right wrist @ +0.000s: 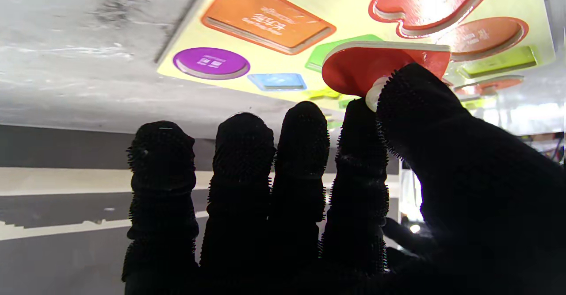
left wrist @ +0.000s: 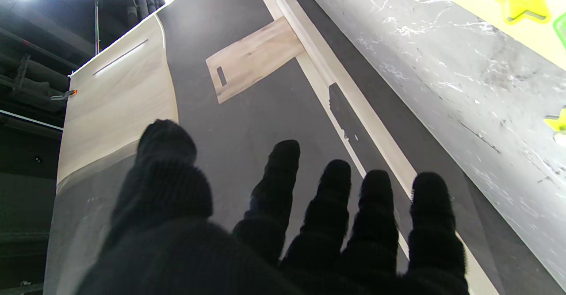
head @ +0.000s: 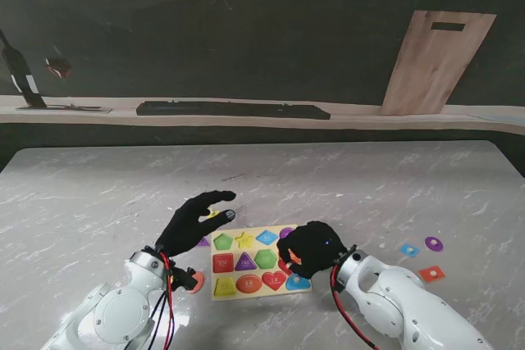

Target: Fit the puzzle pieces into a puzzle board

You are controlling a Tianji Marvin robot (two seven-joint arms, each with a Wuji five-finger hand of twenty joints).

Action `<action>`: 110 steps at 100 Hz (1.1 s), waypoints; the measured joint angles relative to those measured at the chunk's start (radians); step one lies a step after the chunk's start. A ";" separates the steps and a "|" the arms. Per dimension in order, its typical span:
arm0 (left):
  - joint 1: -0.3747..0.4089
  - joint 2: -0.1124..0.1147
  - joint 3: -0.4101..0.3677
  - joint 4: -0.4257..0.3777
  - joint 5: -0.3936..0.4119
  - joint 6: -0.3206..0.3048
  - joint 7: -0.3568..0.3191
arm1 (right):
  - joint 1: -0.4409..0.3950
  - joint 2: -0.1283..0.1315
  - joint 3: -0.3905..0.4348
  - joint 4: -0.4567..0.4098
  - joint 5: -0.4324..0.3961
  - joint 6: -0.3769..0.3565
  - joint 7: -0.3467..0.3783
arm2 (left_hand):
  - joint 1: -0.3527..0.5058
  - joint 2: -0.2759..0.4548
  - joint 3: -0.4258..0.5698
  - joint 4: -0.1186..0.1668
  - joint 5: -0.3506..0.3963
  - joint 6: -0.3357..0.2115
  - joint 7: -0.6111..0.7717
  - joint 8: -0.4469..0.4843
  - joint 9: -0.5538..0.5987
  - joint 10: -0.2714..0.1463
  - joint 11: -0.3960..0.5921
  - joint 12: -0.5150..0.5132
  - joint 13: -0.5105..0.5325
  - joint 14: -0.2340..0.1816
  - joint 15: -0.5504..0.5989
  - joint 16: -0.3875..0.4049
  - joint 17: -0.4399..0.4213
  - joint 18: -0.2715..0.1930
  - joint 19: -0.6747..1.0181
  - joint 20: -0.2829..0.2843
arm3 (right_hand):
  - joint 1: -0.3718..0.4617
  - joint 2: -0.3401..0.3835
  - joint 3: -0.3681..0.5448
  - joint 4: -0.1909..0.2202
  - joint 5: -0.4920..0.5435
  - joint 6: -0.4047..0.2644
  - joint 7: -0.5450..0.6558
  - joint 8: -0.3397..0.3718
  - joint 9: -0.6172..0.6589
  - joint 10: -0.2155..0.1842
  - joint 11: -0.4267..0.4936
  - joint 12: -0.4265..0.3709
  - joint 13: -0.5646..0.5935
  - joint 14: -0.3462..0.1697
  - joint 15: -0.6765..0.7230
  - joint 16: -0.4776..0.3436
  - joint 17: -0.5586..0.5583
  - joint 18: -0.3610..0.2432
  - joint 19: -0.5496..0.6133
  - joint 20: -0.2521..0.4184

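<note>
My left hand hovers with fingers spread, holding nothing, over the yellow wooden puzzle board's left edge near the marble table's front edge. My right hand pinches a red rounded puzzle piece over the board's right side.

From the stand I look moderately down over the tabletop toward the far wall. My left wrist camera looks along its fingers at that wall, catching the puzzle board edge. My right wrist camera sits close over the same puzzle board.
</note>
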 measured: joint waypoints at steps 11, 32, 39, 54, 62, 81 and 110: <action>-0.002 0.000 0.000 0.001 -0.005 0.000 0.001 | 0.036 -0.009 -0.058 0.017 0.041 0.041 0.021 | 0.000 0.000 0.000 0.000 0.000 0.000 0.000 0.000 0.000 0.000 0.000 0.000 0.000 0.000 0.000 0.000 0.000 0.000 0.000 0.000 | 0.000 0.000 0.000 0.000 0.000 0.002 0.000 0.000 0.000 0.011 0.000 0.000 0.000 0.002 0.007 0.000 0.000 0.001 0.001 0.000; -0.010 -0.001 -0.001 0.008 -0.012 0.008 -0.002 | 0.070 -0.021 -0.105 0.035 0.069 0.058 0.067 | 0.000 0.000 0.000 0.000 0.000 0.000 0.000 0.000 0.000 0.000 0.000 0.000 0.000 0.000 0.000 0.000 0.000 0.000 0.000 0.000 | 0.022 -0.011 0.000 0.000 0.002 0.017 0.000 0.000 0.000 0.023 0.000 0.000 0.000 0.014 0.008 0.000 0.000 0.014 0.009 0.000; -0.012 -0.001 -0.001 0.010 -0.012 0.008 -0.003 | 0.077 -0.021 -0.117 0.041 0.075 0.058 0.074 | 0.000 0.000 0.000 0.000 0.000 0.000 0.000 0.000 0.000 0.000 0.000 0.000 0.000 0.000 0.000 0.000 0.000 0.000 0.000 0.000 | 0.022 -0.011 0.000 0.000 0.002 0.017 0.000 0.000 0.000 0.023 0.000 0.000 0.000 0.014 0.009 0.000 0.000 0.014 0.011 0.000; -0.014 -0.001 -0.001 0.013 -0.018 0.008 -0.007 | 0.084 -0.022 -0.130 0.046 0.072 0.058 0.077 | 0.000 0.000 0.000 0.000 0.000 0.000 0.000 0.000 0.000 0.000 0.000 0.000 0.000 0.000 0.000 0.000 0.000 0.000 0.000 0.000 | 0.031 -0.024 0.000 0.000 0.012 0.023 0.000 0.000 0.010 0.024 0.000 0.000 0.016 0.015 0.015 0.000 0.000 0.015 0.018 0.000; -0.015 -0.001 -0.001 0.014 -0.020 0.008 -0.008 | 0.085 -0.022 -0.131 0.046 0.070 0.058 0.079 | 0.000 0.000 0.000 0.000 0.000 0.000 0.000 0.000 0.000 0.000 0.000 0.000 0.000 0.000 0.000 0.000 0.000 0.000 0.000 0.000 | 0.031 -0.024 0.002 0.000 0.012 0.025 0.000 0.000 0.011 0.033 0.000 0.000 0.012 0.016 0.020 0.000 0.000 0.024 0.019 0.000; -0.017 -0.001 0.000 0.017 -0.020 0.008 -0.008 | 0.089 -0.021 -0.143 0.050 0.071 0.063 0.094 | 0.000 0.000 0.000 0.000 0.000 0.000 0.000 0.000 0.000 0.000 0.000 0.000 0.000 0.000 0.000 0.000 0.000 0.000 0.000 0.000 | 0.032 -0.037 0.011 0.000 0.023 0.028 0.000 0.000 0.011 0.034 0.000 0.000 0.012 0.023 0.021 0.000 0.000 0.024 0.021 0.000; -0.020 -0.001 0.001 0.021 -0.021 0.008 -0.010 | 0.098 -0.022 -0.163 0.062 0.084 0.080 0.098 | 0.000 0.000 0.000 0.000 0.000 0.000 0.000 0.000 0.000 0.000 0.000 0.000 0.000 0.000 0.000 0.000 0.000 0.000 0.000 0.000 | 0.032 -0.037 0.013 0.000 0.023 0.040 0.000 0.000 0.011 0.034 0.000 0.000 0.012 0.024 0.022 0.000 0.000 0.026 0.030 0.000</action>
